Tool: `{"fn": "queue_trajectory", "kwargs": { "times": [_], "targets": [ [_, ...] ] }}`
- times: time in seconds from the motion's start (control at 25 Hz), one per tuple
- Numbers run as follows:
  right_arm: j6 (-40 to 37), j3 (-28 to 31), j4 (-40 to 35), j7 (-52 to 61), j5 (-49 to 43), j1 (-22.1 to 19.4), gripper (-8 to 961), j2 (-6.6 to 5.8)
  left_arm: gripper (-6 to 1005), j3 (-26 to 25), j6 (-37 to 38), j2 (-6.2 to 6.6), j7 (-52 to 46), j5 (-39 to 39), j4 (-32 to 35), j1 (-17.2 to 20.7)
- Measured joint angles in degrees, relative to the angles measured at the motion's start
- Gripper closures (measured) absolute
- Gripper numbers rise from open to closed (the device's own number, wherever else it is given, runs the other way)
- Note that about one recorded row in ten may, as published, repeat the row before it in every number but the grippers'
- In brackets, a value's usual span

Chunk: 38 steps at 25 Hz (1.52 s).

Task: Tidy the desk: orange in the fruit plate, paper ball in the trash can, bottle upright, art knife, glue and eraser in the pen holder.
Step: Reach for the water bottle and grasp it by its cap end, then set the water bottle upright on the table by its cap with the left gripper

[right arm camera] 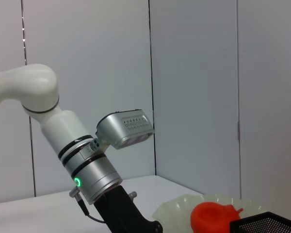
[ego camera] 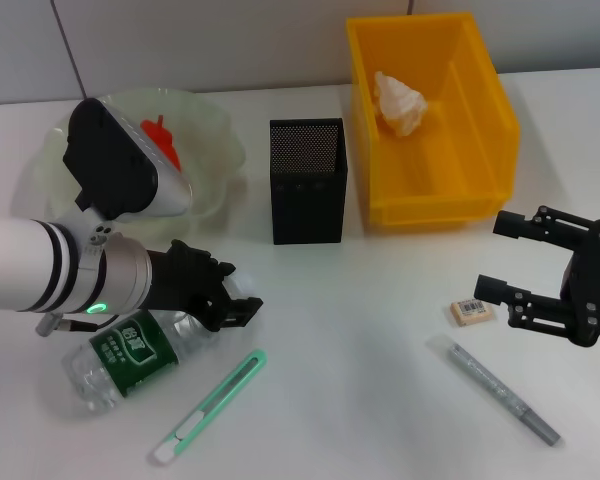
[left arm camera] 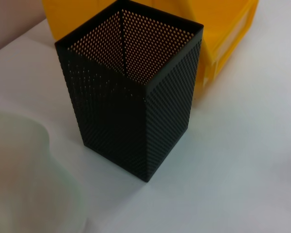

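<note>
The clear bottle (ego camera: 120,358) with a green label lies on its side at the front left. My left gripper (ego camera: 225,296) is down at its neck end. A green art knife (ego camera: 212,403) lies just in front of the bottle. The orange (ego camera: 164,139) sits in the pale fruit plate (ego camera: 220,140), and the paper ball (ego camera: 401,101) rests in the yellow trash can (ego camera: 485,130). Between plate and bin stands the black mesh pen holder (ego camera: 308,180) (left arm camera: 131,97). My right gripper (ego camera: 502,258) hangs open well above the table. The grey glue stick (ego camera: 495,391) lies in front of the eraser.
My left arm's wrist camera housing (ego camera: 120,165) hangs over the plate's left half. The right wrist view shows the left arm (right arm camera: 82,160), the orange (right arm camera: 211,218) and the pen holder's corner (right arm camera: 266,224) before a grey panelled wall.
</note>
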Motion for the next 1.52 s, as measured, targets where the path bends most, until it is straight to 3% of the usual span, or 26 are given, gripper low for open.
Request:
{"fn": "queue_trajectory", "kwargs": {
  "times": [0.32, 0.56, 1.52],
  "targets": [
    [0.0, 0.0, 0.0, 0.0, 0.0, 0.1, 220, 0.00, 464, 0.3, 0.4, 0.02, 0.0, 0.0, -0.4, -0.5],
    [0.0, 0.0, 0.1, 0.0, 0.0, 0.2, 220, 0.00, 561, 0.3, 0.5, 0.09, 0.0, 0.0, -0.6, -0.5],
    [0.2, 1.3, 1.0, 0.0, 0.0, 0.7, 221, -0.10, 561, -0.2, 1.1, 0.09, 0.5, -0.3, 3.5, 0.3]
  ]
}}
